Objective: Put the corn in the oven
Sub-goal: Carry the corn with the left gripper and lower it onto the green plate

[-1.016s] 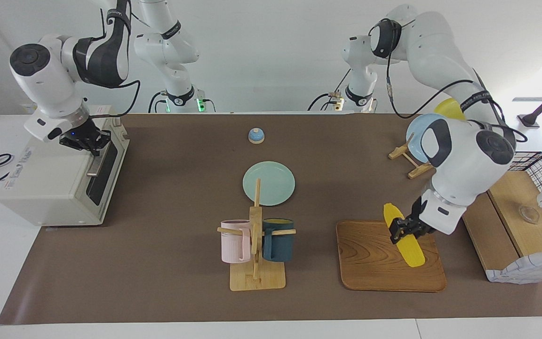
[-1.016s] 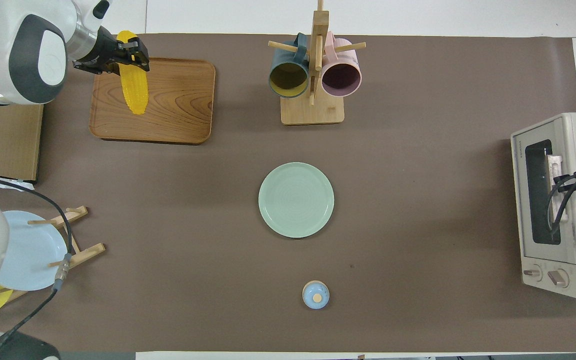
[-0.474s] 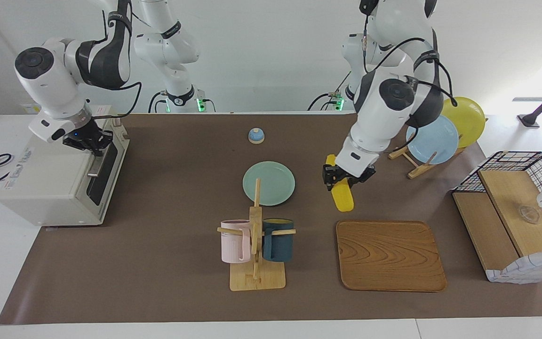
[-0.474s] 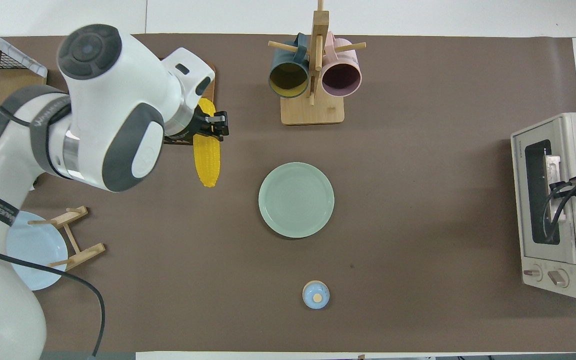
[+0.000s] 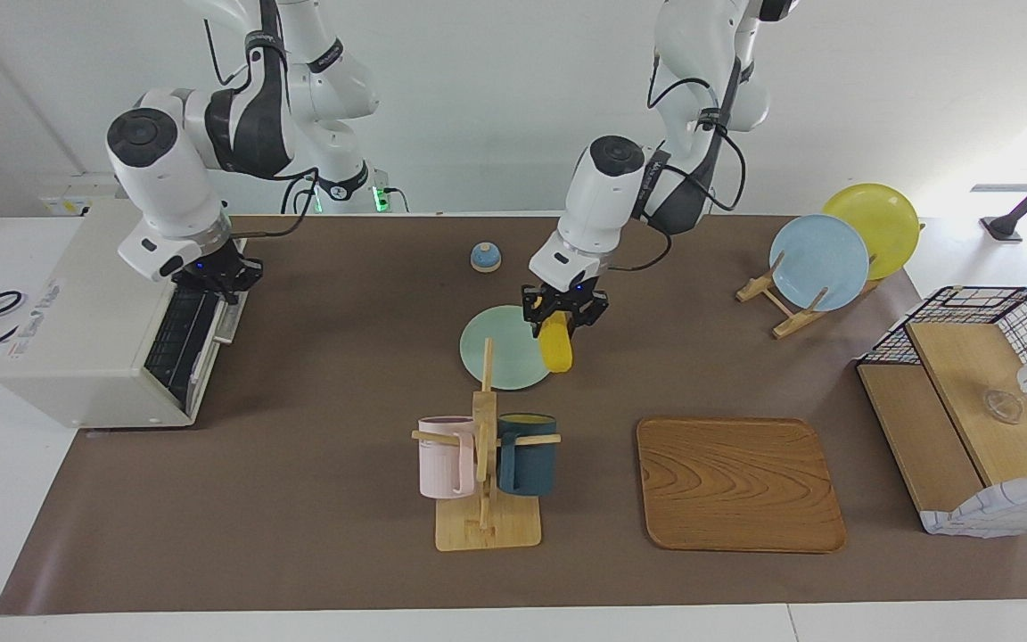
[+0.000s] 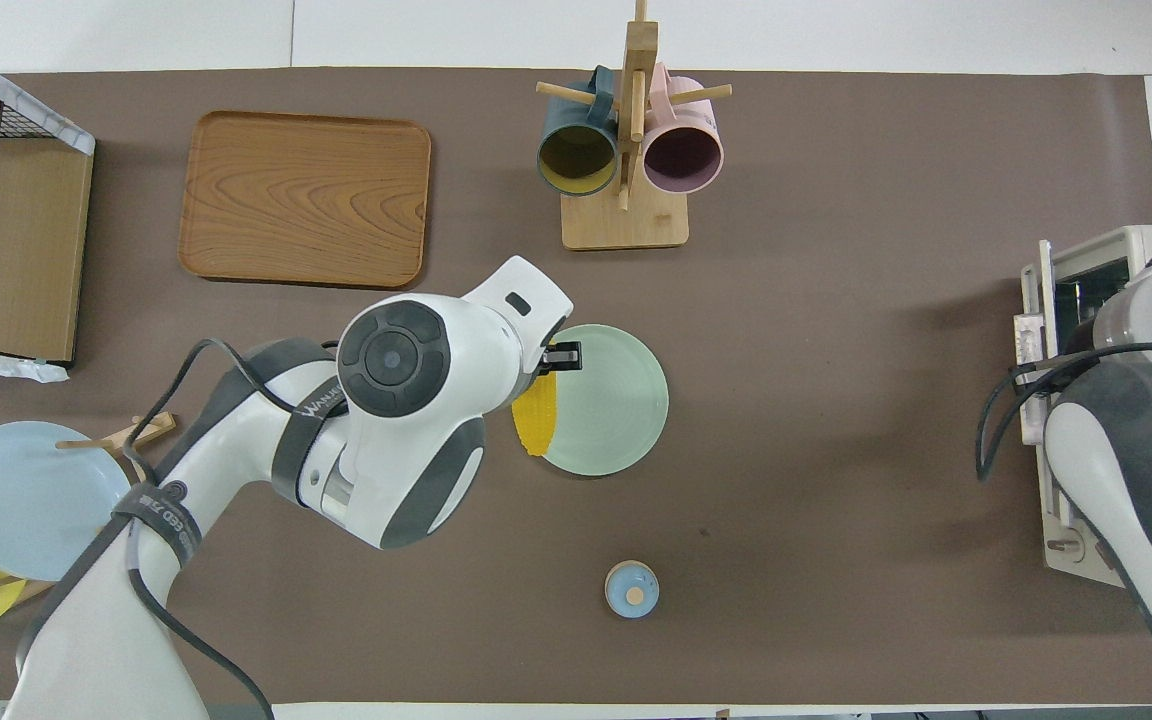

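Note:
My left gripper point(image 5: 564, 309) is shut on the upper end of the yellow corn point(image 5: 556, 348), which hangs tip down over the edge of the green plate point(image 5: 500, 352). In the overhead view the corn point(image 6: 536, 425) shows beside the left arm's wrist. The off-white oven point(image 5: 77, 312) stands at the right arm's end of the table. My right gripper point(image 5: 215, 276) is shut on the bar handle of the oven door point(image 5: 176, 334), which is tilted partly open. In the overhead view the door point(image 6: 1034, 340) stands away from the oven body, and the right arm hides the gripper.
A mug rack point(image 5: 487, 464) with a pink and a dark blue mug stands farther from the robots than the plate. A wooden tray point(image 5: 736, 481), a wire-and-wood basket box point(image 5: 977, 419) and a stand with a blue plate point(image 5: 818, 260) and a yellow plate are toward the left arm's end. A small blue knob point(image 5: 485, 257) lies near the robots.
The left gripper carried the corn from above the wooden tray to over the green plate's edge. The right gripper pulled the oven door from closed to partly open.

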Tool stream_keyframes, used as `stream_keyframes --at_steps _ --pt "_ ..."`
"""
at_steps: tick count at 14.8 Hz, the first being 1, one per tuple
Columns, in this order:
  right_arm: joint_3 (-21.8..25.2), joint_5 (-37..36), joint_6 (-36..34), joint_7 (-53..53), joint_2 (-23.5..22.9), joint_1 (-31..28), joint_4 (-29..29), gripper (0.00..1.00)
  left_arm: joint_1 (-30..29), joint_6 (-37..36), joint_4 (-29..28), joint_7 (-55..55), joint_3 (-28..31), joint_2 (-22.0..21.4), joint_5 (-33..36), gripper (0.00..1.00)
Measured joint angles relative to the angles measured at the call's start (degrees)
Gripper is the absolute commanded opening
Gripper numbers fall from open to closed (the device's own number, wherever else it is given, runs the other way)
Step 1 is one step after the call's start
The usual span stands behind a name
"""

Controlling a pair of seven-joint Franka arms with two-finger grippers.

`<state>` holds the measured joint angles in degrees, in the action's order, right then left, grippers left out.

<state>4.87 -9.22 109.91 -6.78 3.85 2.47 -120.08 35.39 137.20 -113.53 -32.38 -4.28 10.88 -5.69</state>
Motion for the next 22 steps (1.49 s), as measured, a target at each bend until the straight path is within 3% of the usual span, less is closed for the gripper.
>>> stream_keyframes --at_steps 8,17,18,19,20,22 --pt "-0.9 3.7 10.8 3.1 -2.8 2.5 -5.9 0.0 5.5 10.3 -1.6 -3.1 0.2 7.7 0.0 0.0" --pt "-1.1 3.6 22.0 5.1 -6.0 3.9 -11.7 0.0 6.3 10.5 -1.5 -3.1 0.4 8.4 0.0 0.03" --pt "-1.1 3.6 23.8 5.1 -6.5 3.9 -12.7 0.0 6.3 10.5 -1.5 -3.0 0.6 8.4 0.0 0.27" --pt "-1.1 3.6 25.1 5.1 -6.9 4.0 -13.5 0.0 6.3 10.5 -1.5 -2.8 0.8 8.4 0.0 0.71" --pt "-1.1 3.6 25.6 5.1 -7.4 4.0 -14.2 0.0 6.2 10.5 -1.5 -2.5 0.9 8.4 0.0 0.97" --pt "-1.1 3.6 26.3 5.1 -7.9 4.0 -14.7 0.0 6.1 10.5 -1.2 -2.4 1.1 8.5 0.0 1.0"
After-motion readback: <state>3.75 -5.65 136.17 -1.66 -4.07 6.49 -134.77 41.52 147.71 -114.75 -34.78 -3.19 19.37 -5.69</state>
